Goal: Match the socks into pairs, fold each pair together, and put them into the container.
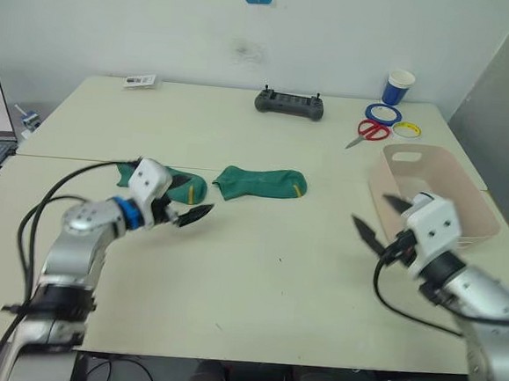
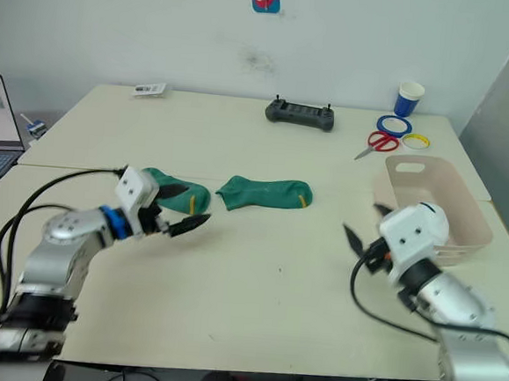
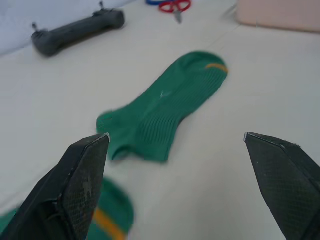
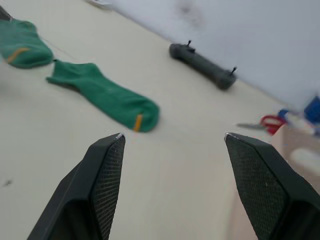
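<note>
On the cream tabletop (image 1: 256, 279), the pale pink-beige plastic tub (image 1: 466, 194) sits far right; two dark green ankle socks (image 1: 260, 183) (image 2: 177, 192) lie left of centre. The left pincer (image 1: 191, 208) gapes wide and the right pincer (image 1: 377, 220) is part open, both empty; best lower the left squarely over the nearer sock's cuff before closing

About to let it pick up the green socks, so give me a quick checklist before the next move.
1. Left gripper open: ok.
2. Right gripper open, empty: ok.
3. Both green socks on the table, nearer sock by the left gripper, farther sock lying flat: ok.
4. Socks stacked as a pair: not ok, they lie apart.
5. Container upright by the right gripper: ok.
6. Container contents: cannot tell.
</note>
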You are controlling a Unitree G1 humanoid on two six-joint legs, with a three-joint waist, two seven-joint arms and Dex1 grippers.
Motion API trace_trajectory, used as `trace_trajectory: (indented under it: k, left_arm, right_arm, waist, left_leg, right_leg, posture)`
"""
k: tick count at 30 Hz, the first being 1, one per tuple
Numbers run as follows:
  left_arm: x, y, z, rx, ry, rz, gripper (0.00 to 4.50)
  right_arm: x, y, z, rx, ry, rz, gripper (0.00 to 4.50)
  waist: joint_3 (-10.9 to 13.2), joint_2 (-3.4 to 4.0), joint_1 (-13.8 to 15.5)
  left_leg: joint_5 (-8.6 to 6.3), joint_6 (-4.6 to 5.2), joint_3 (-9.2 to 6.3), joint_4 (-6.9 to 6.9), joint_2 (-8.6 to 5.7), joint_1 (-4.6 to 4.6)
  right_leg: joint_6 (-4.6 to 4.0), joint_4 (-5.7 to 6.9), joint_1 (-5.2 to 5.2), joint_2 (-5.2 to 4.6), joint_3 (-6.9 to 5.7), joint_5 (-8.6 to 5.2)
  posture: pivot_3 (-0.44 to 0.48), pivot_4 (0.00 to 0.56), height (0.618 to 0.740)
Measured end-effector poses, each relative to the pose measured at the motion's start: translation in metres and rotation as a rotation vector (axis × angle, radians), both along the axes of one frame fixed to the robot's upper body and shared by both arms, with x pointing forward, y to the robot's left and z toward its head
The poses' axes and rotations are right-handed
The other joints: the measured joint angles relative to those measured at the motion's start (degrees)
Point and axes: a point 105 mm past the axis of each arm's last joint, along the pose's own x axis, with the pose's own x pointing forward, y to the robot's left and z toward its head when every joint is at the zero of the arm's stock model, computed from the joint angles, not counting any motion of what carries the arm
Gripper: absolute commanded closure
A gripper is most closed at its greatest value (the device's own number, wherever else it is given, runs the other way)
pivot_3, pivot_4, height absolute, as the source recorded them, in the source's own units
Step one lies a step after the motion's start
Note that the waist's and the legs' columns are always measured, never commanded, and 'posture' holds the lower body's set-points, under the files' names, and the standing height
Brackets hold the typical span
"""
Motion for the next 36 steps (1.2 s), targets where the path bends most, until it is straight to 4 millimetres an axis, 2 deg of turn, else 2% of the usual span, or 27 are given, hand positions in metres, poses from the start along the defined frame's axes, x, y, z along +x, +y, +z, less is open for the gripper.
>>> trace_trajectory:
  k: [3, 5, 6, 9, 14, 26, 32, 36]
  left_arm:
    - [-0.018, 0.024, -0.028, 0.025, 0.038, 0.109, 0.00]
    - [-0.023, 0.040, -0.036, 0.026, 0.048, 0.188, 0.00]
    - [-0.026, 0.048, -0.038, 0.024, 0.048, 0.230, 0.00]
    - [-0.030, 0.063, -0.040, 0.018, 0.043, 0.309, 0.00]
    - [-0.030, 0.078, -0.036, -0.009, 0.038, 0.407, 0.00]
    - [-0.038, 0.064, -0.026, -0.013, 0.043, 0.375, 0.00]
    - [-0.055, 0.064, -0.032, -0.008, 0.081, 0.379, 0.00]
    - [-0.058, 0.063, -0.033, -0.007, 0.093, 0.378, 0.00]
  right_arm:
    - [-0.018, 0.001, -0.032, -0.012, 0.080, -0.001, 1.08]
    - [-0.028, 0.001, -0.049, -0.014, 0.133, 0.002, 1.08]
    - [-0.032, 0.001, -0.055, -0.004, 0.151, 0.002, 0.89]
    - [-0.038, 0.003, -0.059, 0.014, 0.158, 0.004, 0.15]
    - [-0.033, 0.008, -0.050, 0.023, 0.115, 0.024, 0.04]
    - [-0.025, 0.006, -0.053, 0.019, 0.129, 0.054, 0.04]
    - [-0.020, 0.005, -0.051, 0.024, 0.114, 0.060, 0.04]
    - [-0.017, 0.006, -0.049, 0.036, 0.111, 0.075, 0.04]
  waist:
    - [0.0, -0.05, 0.2]
    - [0.0, -0.06, 0.2]
    - [0.0, -0.06, 0.2]
    - [-0.1, -0.10, 0.1]
    - [-0.2, -0.30, 0.0]
    - [-0.2, -0.44, 0.0]
    - [-0.2, -0.44, -0.1]
    - [-0.3, -0.44, 0.0]
  left_leg:
    - [0.00, 0.00, -0.01, -0.01, 0.02, 0.02]
    - [0.00, 0.00, -0.02, -0.01, 0.02, 0.05]
    - [0.01, -0.01, 0.01, -0.01, 0.03, 0.14]
    - [0.13, -0.21, 0.03, -0.02, 0.07, 0.29]
    - [0.27, -0.25, 0.06, -0.02, 0.07, 0.33]
    - [0.26, -0.24, 0.06, -0.15, 0.10, 0.26]
    - [0.26, -0.24, 0.08, -0.14, 0.10, 0.27]
    - [0.26, -0.24, 0.07, -0.13, 0.09, 0.26]
  right_leg:
    - [0.22, -0.01, 0.01, -0.02, -0.04, -0.14]
    - [0.19, 0.02, 0.01, -0.01, -0.06, -0.12]
    - [0.15, 0.04, 0.05, 0.00, -0.04, -0.07]
    - [-0.02, 0.04, 0.14, 0.02, -0.03, 0.04]
    - [-0.13, 0.03, 0.15, 0.03, -0.01, 0.09]
    - [0.10, -0.02, 0.07, 0.04, -0.04, 0.15]
    - [0.03, -0.02, 0.07, 0.03, -0.02, 0.11]
    - [-0.02, -0.01, 0.08, 0.03, -0.02, 0.09]
  posture:
    - [0.000, 0.150, 0.740]
    - [0.000, 0.150, 0.740]
    - [0.000, 0.150, 0.740]
    - [0.000, 0.150, 0.740]
    - [0.000, 0.150, 0.740]
    - [0.000, 0.150, 0.740]
    - [0.000, 0.150, 0.740]
    - [0.000, 0.150, 0.740]
